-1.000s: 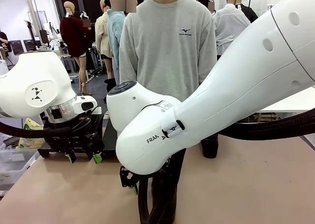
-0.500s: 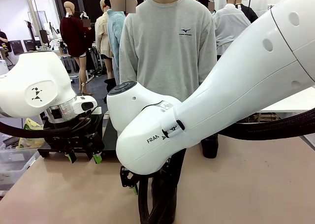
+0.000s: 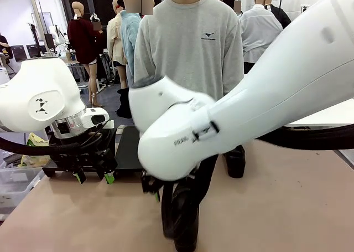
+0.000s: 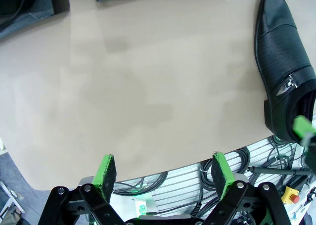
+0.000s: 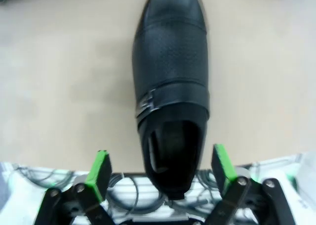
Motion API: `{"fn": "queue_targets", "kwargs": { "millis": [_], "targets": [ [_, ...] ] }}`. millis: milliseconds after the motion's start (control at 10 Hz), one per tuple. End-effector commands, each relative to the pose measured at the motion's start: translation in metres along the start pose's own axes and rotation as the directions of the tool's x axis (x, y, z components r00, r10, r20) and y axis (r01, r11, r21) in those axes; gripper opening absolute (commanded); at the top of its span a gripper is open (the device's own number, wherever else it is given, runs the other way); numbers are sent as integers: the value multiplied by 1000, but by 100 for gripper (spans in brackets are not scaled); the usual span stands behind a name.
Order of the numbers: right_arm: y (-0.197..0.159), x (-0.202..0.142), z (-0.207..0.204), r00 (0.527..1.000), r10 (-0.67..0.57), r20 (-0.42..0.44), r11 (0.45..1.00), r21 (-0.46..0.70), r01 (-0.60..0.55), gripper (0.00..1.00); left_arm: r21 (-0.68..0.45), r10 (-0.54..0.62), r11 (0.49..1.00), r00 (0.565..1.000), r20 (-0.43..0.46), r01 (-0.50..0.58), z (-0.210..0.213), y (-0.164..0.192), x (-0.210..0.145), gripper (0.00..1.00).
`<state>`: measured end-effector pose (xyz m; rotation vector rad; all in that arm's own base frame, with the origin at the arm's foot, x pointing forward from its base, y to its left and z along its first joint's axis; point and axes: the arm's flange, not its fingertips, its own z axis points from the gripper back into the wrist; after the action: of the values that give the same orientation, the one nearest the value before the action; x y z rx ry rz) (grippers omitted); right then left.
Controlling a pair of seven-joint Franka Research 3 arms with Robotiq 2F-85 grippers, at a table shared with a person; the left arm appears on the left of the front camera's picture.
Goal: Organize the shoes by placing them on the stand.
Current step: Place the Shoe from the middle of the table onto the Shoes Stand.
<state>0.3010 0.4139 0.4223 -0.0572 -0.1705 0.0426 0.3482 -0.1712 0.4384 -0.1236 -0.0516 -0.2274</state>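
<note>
Right gripper point(image 5: 160, 166), spread wide, hangs over a black shoe point(image 5: 170, 62) — rising away from it, empty — next, move to the other shoe at the back right.

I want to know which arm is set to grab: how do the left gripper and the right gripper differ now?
The right gripper frames the heel of the black shoe between its fingers; the left gripper frames bare table, the shoe off to its side. The left gripper hangs by the stand; the right gripper is nearer the table's middle. Both are open, green-padded.
</note>
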Motion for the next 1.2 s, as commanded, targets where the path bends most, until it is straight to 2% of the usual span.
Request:
{"fn": "queue_targets", "kwargs": {
  "millis": [0,100,400,500,700,800,900,1000,1100],
  "targets": [
    [-45,18,21,1000,-22,9,994,109,21,100,3,-6,1000,1000,-1,6,0,2,-1,100],
    [-60,33,21,999,-33,6,993,118,33,100,3,-6,1000,1000,-1,6,0,2,-1,100],
    [-127,85,-23,991,-105,-83,994,16,107,100,0,0,1000,1000,0,0,0,0,0,100],
    [-147,94,-36,984,-140,-111,990,4,141,100,-50,-60,997,997,-49,58,-13,-32,-3,100],
    [-173,100,-54,968,-206,-145,977,17,211,100,-116,-29,993,994,-110,16,-27,-94,-10,100],
    [-184,102,-61,960,-232,-157,971,22,239,100,-92,2,996,993,-115,-12,-26,-114,-8,100],
    [-197,103,-65,951,-266,-157,962,23,273,100,-44,29,998,996,-86,-33,-24,-123,-6,100],
    [-203,102,-69,925,-345,-157,938,-12,347,100,27,55,998,996,-65,-53,-24,-109,1,100],
    [-191,107,-63,957,-242,-161,970,-21,242,100,-84,-22,996,994,-106,14,-31,-121,-20,100]
  ]
}}
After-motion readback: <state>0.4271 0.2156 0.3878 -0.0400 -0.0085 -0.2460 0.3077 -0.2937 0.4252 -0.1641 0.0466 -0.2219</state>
